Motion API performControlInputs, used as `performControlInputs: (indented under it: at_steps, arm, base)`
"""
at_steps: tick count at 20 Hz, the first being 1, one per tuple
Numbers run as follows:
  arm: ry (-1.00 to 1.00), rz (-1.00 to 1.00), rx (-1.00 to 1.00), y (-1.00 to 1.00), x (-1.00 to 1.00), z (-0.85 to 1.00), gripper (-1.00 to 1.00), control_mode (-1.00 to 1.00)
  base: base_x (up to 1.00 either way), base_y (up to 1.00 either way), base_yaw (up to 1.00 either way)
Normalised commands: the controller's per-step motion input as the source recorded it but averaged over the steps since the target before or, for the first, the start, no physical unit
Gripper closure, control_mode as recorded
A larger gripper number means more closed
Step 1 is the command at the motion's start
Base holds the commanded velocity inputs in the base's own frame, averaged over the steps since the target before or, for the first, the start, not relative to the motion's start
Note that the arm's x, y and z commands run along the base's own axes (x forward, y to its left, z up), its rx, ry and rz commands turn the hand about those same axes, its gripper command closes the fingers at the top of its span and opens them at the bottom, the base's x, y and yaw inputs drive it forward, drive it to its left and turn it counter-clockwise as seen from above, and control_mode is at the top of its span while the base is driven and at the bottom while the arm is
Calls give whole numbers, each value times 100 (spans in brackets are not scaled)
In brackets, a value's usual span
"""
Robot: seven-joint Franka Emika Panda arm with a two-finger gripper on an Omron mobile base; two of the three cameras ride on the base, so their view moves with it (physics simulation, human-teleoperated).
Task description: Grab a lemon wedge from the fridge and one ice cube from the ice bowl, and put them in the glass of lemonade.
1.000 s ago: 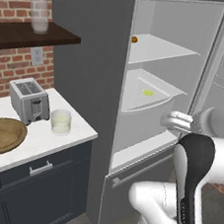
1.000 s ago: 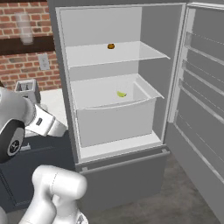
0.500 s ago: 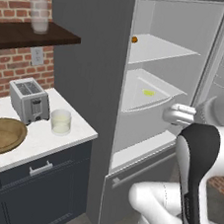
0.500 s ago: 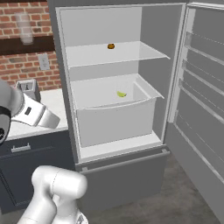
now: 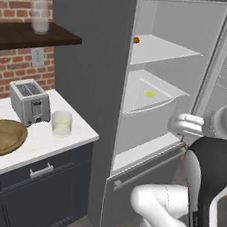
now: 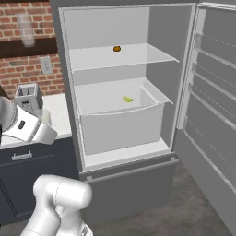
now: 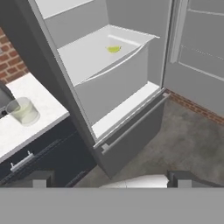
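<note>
The fridge [image 6: 156,55] stands open, and the lemon wedge [image 7: 113,49] lies on the pale floor of its drawer, toward the back. The gripper [image 7: 109,177] hangs well short of it, out in front of the fridge and above the floor, fingers spread wide, holding nothing. The lemonade [image 5: 61,123] sits on the counter [image 5: 41,144] beside the toaster [image 5: 30,101].

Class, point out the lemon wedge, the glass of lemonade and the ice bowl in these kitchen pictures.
lemon wedge [image 6: 128,99]: right base view, middle of the wedge.
glass of lemonade [image 5: 61,124]: left base view, its pale liquid through the side wall.
ice bowl [image 5: 13,130]: left base view, its wooden rim.
</note>
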Motion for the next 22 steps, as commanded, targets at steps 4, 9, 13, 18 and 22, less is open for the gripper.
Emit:
performControlInputs:
  at_steps: [4,9,13,18,22]
  arm:
    - [-10,0,0,-1,0,-16,-100,-100]
    - [-11,0,0,-2,-22,-4,-100,-100]
    - [-17,0,0,-2,-53,-24,-100,-100]
    - [-5,0,0,-11,-3,-9,-100,100]
    - [0,0,0,0,0,0,-100,100]
  base:
    - [0,0,0]
    - [0,0,0]
    - [0,0,0]
    - [5,-41,2]
    - [16,-100,20]
